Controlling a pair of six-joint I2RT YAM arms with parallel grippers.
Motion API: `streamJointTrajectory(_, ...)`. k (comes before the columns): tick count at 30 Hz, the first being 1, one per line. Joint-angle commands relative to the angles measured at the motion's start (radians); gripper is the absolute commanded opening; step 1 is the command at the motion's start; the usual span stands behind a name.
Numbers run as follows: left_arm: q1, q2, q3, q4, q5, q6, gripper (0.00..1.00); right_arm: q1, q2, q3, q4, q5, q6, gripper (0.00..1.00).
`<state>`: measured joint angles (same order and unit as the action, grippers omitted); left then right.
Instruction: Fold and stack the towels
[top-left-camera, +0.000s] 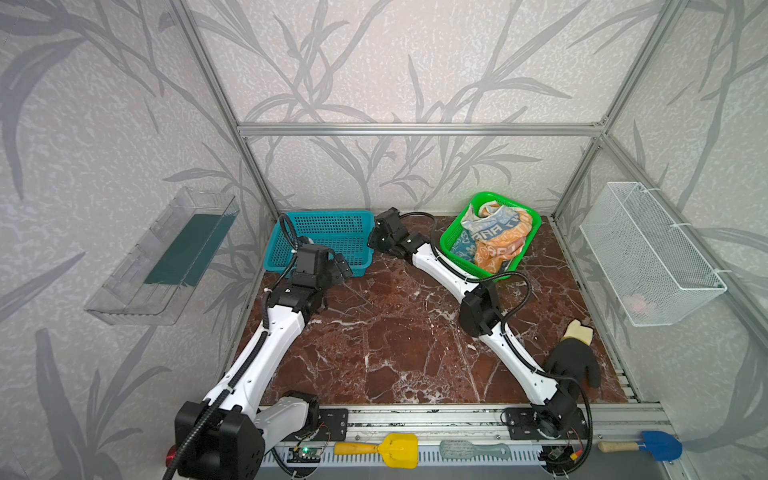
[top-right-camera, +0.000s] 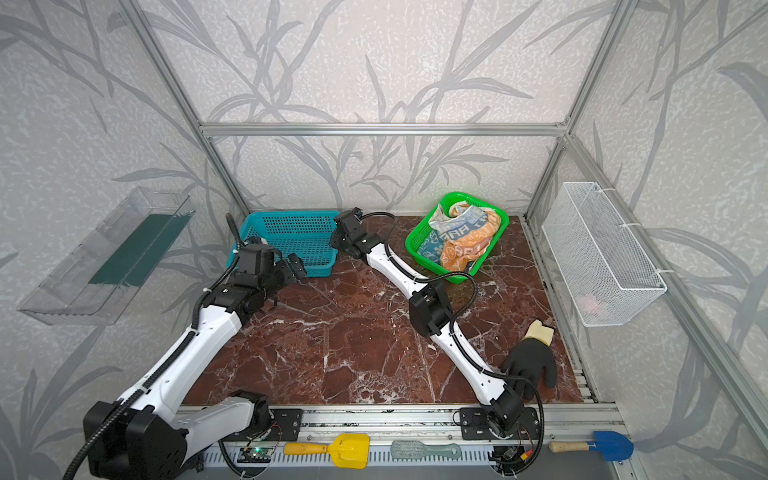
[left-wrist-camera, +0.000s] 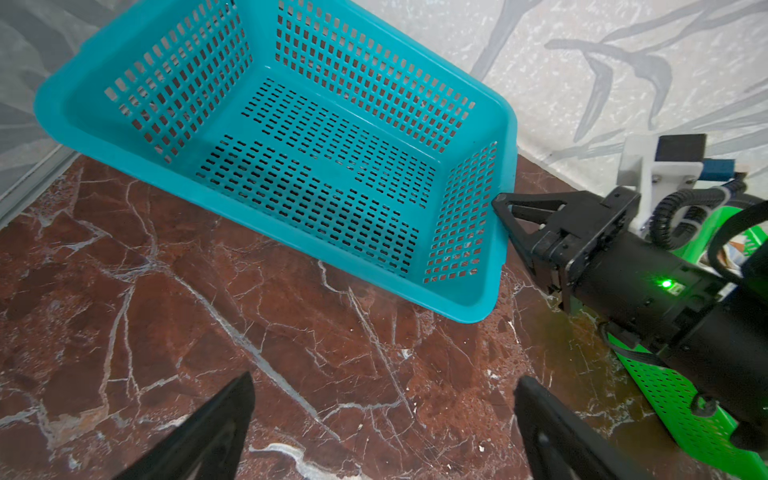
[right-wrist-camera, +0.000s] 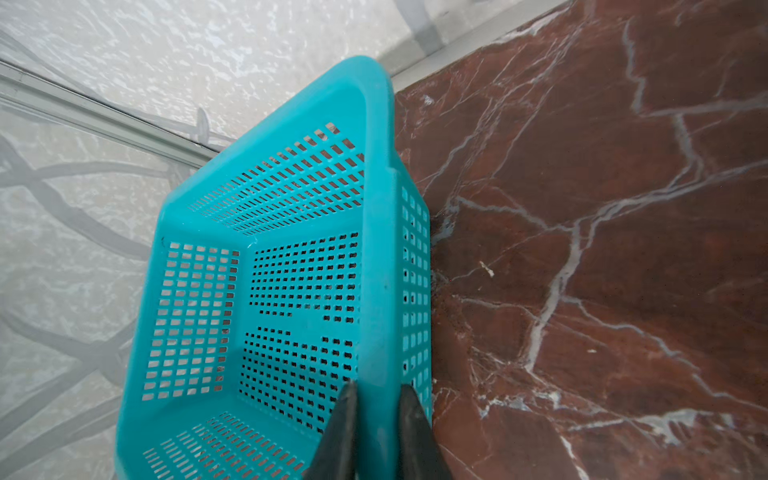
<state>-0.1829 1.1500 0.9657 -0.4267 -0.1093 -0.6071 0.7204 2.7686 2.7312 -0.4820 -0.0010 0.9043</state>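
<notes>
A: Where are the towels?
B: In one crumpled heap in the green basket, at the far right of the desk. Soft terry, striped cloth on top, orange under it. The heap runs long with the basket, far to near.
A: Nearer arm?
B: Right. But the right end effector points away, fingers close astride the perforated plastic rim of the teal basket. Pinching or slack, can't tell. Towels lie to its right, beside the forearm.
A: Left?
B: Left end effector is spread wide and empty over polished red marble, well apart from the towels.
</notes>
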Motion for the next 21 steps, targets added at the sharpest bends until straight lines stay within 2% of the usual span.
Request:
streamJointTrajectory(1, -0.003, 0.034, 0.071, -0.07, 0.03, -0.016, 0.99, -0.006, -0.01, 0.027, -0.028, -0.015, -0.048, 0.3)
streamJointTrajectory(10, -0.012, 0.013, 0.092, -0.08, 0.017, 0.005, 0.99, -0.043, -0.145, -0.013, -0.057, -0.059, -0.115, 0.76)
streamJointTrajectory(14, -0.029, 0.009, 0.11, -0.07, 0.008, 0.011, 0.99, -0.065, -0.238, -0.026, -0.132, -0.036, -0.195, 0.95)
streamJointTrajectory(16, -0.041, 0.024, 0.121, -0.047, 0.011, 0.009, 0.99, -0.086, -0.306, -0.066, -0.169, -0.033, -0.249, 0.99)
streamJointTrajectory(21, -0.116, 0.152, 0.25, -0.021, 0.026, 0.018, 0.99, -0.17, -0.531, -0.288, -0.241, 0.066, -0.452, 0.99)
